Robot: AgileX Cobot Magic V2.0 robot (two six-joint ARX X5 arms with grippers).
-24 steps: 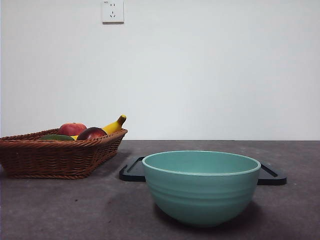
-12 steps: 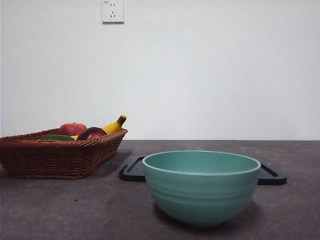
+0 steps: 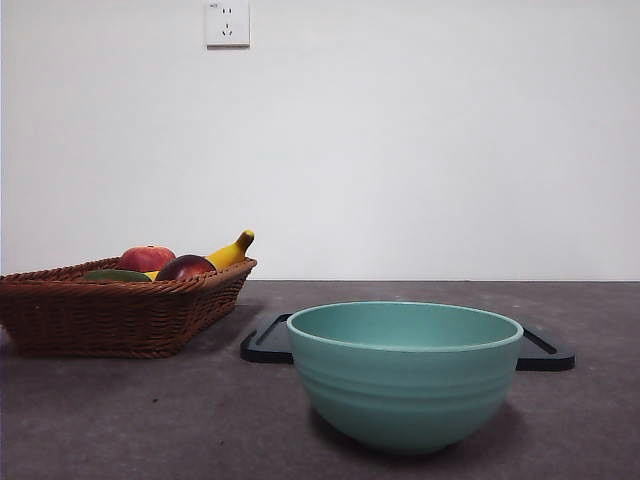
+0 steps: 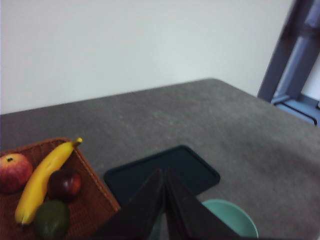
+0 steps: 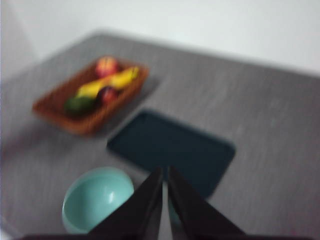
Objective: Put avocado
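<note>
Nothing done yet from my end: the brown woven wicker basket (image 4: pixel 85 200) holds the dark green bumpy avocado (image 4: pixel 51 219), untouched. Left gripper (image 4: pixel 164 175) and right gripper (image 5: pixel 164 172) hang high, jaws pressed together, empty.

a brown wicker basket (image 3: pixel 120 315) sits on the dark grey table (image 3: pixel 150 420) at the left, holding a red apple (image 3: pixel 146 258), a yellow banana (image 3: pixel 229 251) with its dark tip over the basket's corner, and a dark reddish-purple round fruit (image 3: pixel 184 267) between them. a flat black tray (image 4: pixel 162 172) lies on the table just beside the basket. a teal bowl (image 3: pixel 404 372) stands in front of the tray, nearest the front camera, and appears to be hollow inside with nothing showing, though the right wrist view is blurred. a white wall socket (image 3: pixel 227 22) is on the pale wall behind.
</note>
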